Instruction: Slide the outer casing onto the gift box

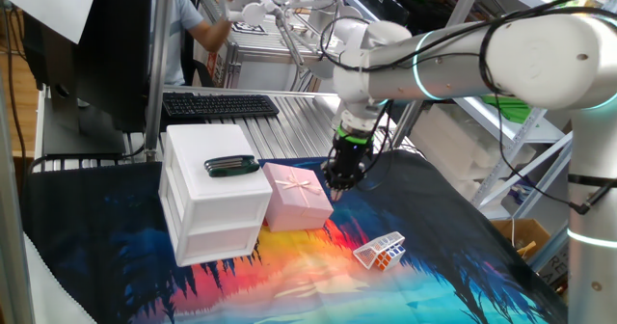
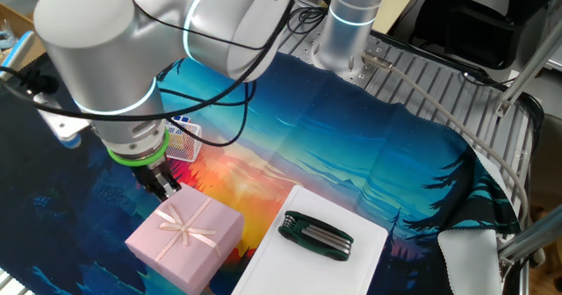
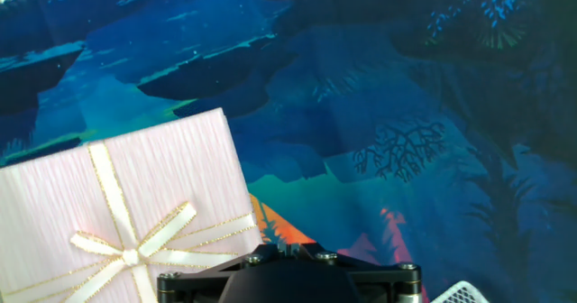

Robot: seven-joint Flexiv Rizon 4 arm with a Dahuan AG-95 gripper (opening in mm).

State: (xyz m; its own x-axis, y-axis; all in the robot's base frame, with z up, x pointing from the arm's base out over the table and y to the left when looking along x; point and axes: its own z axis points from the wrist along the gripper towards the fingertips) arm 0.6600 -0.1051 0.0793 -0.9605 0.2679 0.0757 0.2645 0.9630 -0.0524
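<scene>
The outer casing (image 1: 299,195), a pale pink square sleeve with a gold ribbon bow on top, stands on the printed cloth against the white cabinet. It also shows in the other fixed view (image 2: 186,233) and at the lower left of the hand view (image 3: 135,217). The gift box's dark-lined tray is not visible anywhere. My gripper (image 1: 338,183) hangs just beside the casing's right edge, fingers pointing down and close together, holding nothing. In the other fixed view the gripper (image 2: 165,186) sits at the casing's far corner. The hand view shows the black gripper body.
A white drawer cabinet (image 1: 217,208) stands left of the casing, with a dark green folding tool (image 1: 231,166) on top. A white mesh basket with a coloured cube (image 1: 381,251) in it lies to the front right of the casing on the cloth. A keyboard (image 1: 220,104) lies behind.
</scene>
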